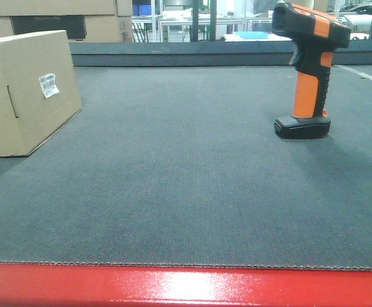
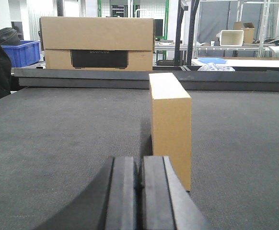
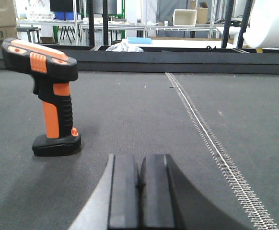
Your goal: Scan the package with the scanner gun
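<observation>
Orange-and-black scanner gun [image 1: 309, 70] is standing upright on its base on the grey belt [image 1: 186, 185], right side in the front view, head pointing left. Cardboard package [image 1: 26, 89] is sitting well apart from it on the left, white barcode label [image 1: 48, 84] facing the scanner side. Left gripper [image 2: 139, 184] is hovering low over the belt with its jaws pressed together, holding nothing; package [image 2: 170, 124] is standing just ahead and slightly right of it, narrow edge on. Right gripper [image 3: 140, 184] is likewise clenched and empty; scanner gun [image 3: 51, 96] is sitting ahead and to its left, not touching. Stitched seam [image 3: 206, 139] is running along the belt on that gripper's right. Red edge [image 1: 186, 286] is showing at the belt's near side.
</observation>
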